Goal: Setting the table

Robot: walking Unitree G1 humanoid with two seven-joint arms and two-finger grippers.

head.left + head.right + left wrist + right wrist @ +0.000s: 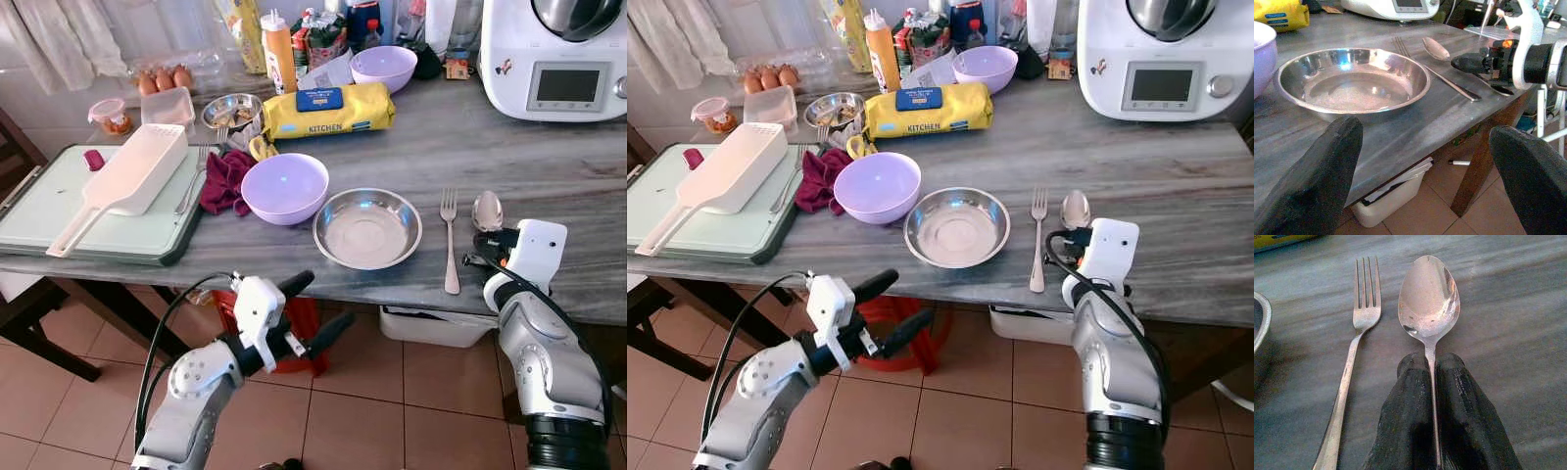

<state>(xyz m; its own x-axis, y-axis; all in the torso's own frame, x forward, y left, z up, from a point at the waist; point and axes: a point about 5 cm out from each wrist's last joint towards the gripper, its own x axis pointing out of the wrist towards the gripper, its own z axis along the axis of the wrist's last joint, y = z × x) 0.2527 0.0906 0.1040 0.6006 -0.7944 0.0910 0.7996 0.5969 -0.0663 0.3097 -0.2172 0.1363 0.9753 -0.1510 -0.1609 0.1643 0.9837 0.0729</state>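
The right gripper (1432,382) has its jaws closed on the handle of the spoon (1428,296), whose bowl lies face up on the grey desk (549,166) just ahead of the fingertips. Beside the spoon, on the side toward the robot's left, lies the fork (1352,357), parallel to it and apart from it, tines pointing away from the jaws. Beyond the fork on that same side sits the steel bowl (367,228), its rim just showing at the edge of the right wrist view.

The left gripper (309,311) is just in front of the desk's front edge with its jaws wide open and holding nothing. Ahead of its fingers (1317,176) sits the steel bowl; farther on lie the fork and spoon, with the right gripper at the spoon's handle.

To the robot's left of the steel bowl, near it, stands a purple bowl (285,186), with a maroon cloth (225,179) beside that. Farther left a green board (59,211) carries a white scoop (132,176). A yellow pack (328,108) lies behind the purple bowl, and a white appliance (554,54) stands at the desk's far right corner.
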